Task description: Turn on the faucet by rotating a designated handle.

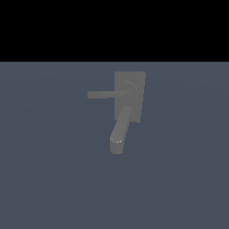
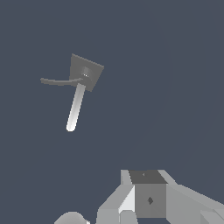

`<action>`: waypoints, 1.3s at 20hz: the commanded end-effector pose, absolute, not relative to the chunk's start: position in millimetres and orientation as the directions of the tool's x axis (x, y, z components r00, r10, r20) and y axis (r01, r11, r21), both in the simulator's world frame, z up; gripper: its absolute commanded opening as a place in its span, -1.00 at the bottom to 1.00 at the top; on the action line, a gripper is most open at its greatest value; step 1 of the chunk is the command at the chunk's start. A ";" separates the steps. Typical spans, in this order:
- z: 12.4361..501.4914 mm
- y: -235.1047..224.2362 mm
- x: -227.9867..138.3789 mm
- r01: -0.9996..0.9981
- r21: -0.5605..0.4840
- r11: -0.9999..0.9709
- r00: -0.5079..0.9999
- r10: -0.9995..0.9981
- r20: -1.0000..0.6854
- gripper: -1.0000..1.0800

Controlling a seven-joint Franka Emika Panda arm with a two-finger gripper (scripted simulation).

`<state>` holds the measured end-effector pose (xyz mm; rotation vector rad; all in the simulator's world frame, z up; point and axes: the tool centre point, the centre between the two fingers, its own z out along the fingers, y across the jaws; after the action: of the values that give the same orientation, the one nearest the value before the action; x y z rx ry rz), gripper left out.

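The faucet (image 1: 129,91) is a matte grey fixture with a flat rectangular back plate, standing on the blue-grey floor. Its thick spout (image 1: 120,132) has a rounded tip and reaches toward the camera. The handle (image 1: 106,94) is a thin, slightly curved bar that runs from the round hub toward the exterior view's left. In the wrist view the plate (image 2: 86,71), the handle (image 2: 57,81) and the pale spout (image 2: 75,109) show small and far off. Only grey blocks of my gripper (image 2: 148,199) show at that picture's edge, well apart from the faucet. Its fingertips are hidden.
A plain blue-grey floor (image 1: 53,179) surrounds the faucet, with black background behind it. No other objects show.
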<state>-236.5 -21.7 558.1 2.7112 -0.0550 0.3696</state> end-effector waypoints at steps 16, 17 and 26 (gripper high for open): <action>681.3 21.4 -223.5 -0.392 0.816 -0.424 0.824 0.234 0.517 -1.00; 686.7 27.5 -222.1 -0.404 0.829 -0.387 0.817 0.255 0.518 -1.00; 715.8 96.2 -199.4 -0.473 0.880 -0.047 0.772 0.458 0.440 -1.00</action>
<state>-204.6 83.2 713.3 1.4994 -0.0351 0.7505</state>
